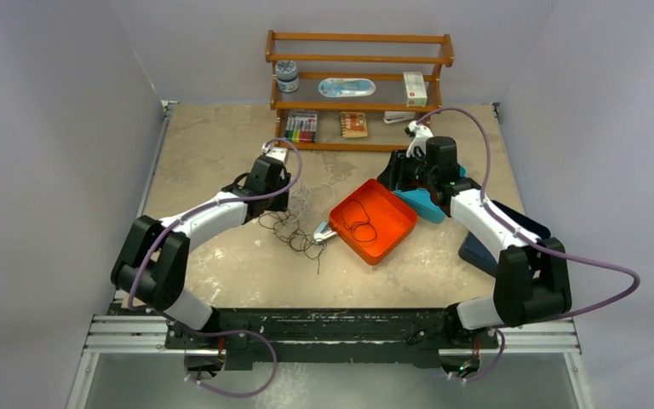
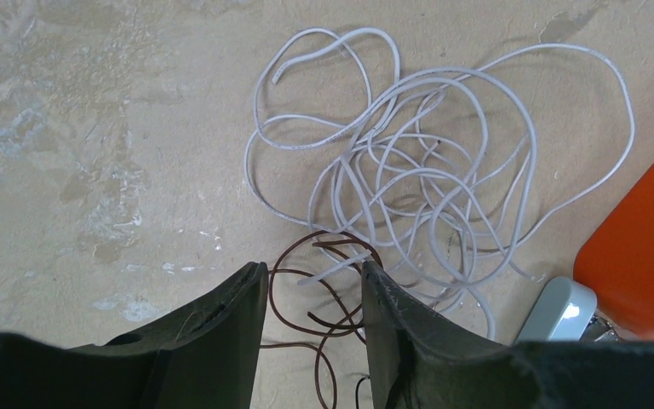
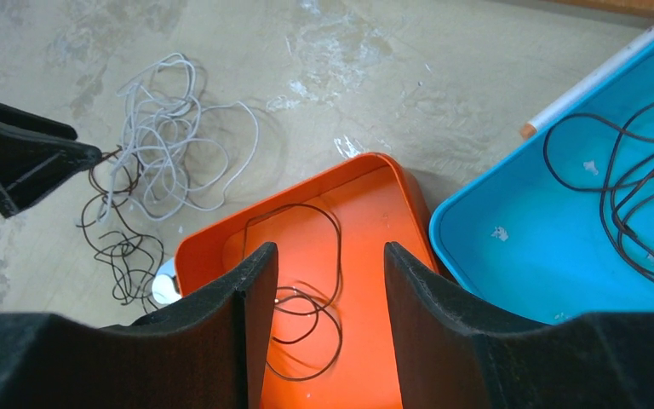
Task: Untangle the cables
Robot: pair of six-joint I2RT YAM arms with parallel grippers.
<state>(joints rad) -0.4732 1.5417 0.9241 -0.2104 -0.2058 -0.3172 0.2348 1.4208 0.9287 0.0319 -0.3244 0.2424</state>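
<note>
A tangle of white cables (image 2: 409,170) lies on the table, with thin dark cables (image 2: 324,290) looping at its near edge. My left gripper (image 2: 311,268) is open right over that edge, a dark loop and a white cable end lying between its fingers (image 2: 238,324), nothing clamped. From above, the left gripper (image 1: 288,196) is beside the tangle (image 1: 302,217). My right gripper (image 3: 328,247) hangs open over the orange tray (image 3: 375,183), which holds a coiled dark cable (image 3: 306,294). The blue tray (image 3: 519,247) holds another dark cable (image 3: 639,179).
A small white-grey plug (image 2: 558,311) lies against the orange tray's corner (image 2: 639,247). A white pen (image 3: 596,81) rests behind the blue tray. A wooden shelf (image 1: 358,106) with small items stands at the back of the table. Walls close in left and right.
</note>
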